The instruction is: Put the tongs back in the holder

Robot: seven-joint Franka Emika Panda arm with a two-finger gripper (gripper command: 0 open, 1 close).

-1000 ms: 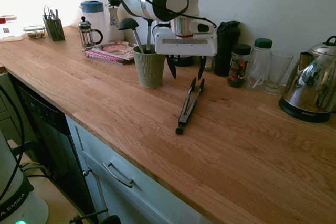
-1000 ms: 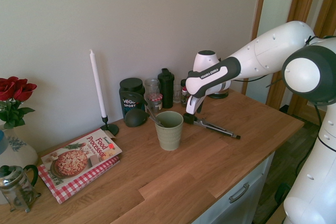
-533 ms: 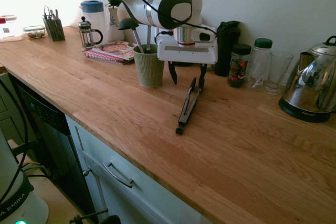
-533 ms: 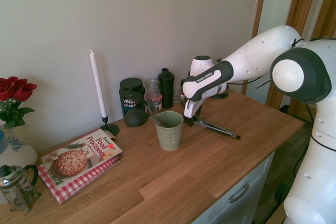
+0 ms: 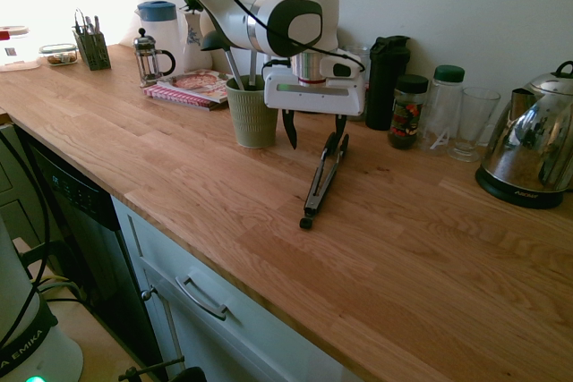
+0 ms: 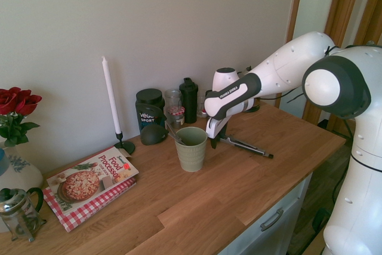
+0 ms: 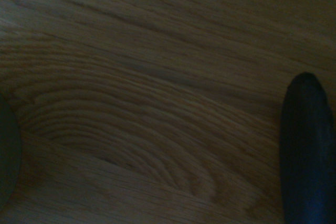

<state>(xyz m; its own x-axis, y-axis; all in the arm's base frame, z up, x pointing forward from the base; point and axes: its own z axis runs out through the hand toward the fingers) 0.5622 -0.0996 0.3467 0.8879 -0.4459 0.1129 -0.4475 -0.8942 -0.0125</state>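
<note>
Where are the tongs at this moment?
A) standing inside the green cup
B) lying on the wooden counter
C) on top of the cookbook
B: the tongs lie flat on the wooden counter, outside the green cup.

"Food Processor" stands on the cookbook [image 6: 95, 182], "VEGA SPORT", its last letter of the first word hard to make out, on the black tub [image 6: 150, 110], and "FRANKA EMIKA" on the white robot arm [image 6: 280, 73]

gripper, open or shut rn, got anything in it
Gripper: open, fingers spread wide, holding nothing; the tongs lie on the worktop by one finger.
</note>
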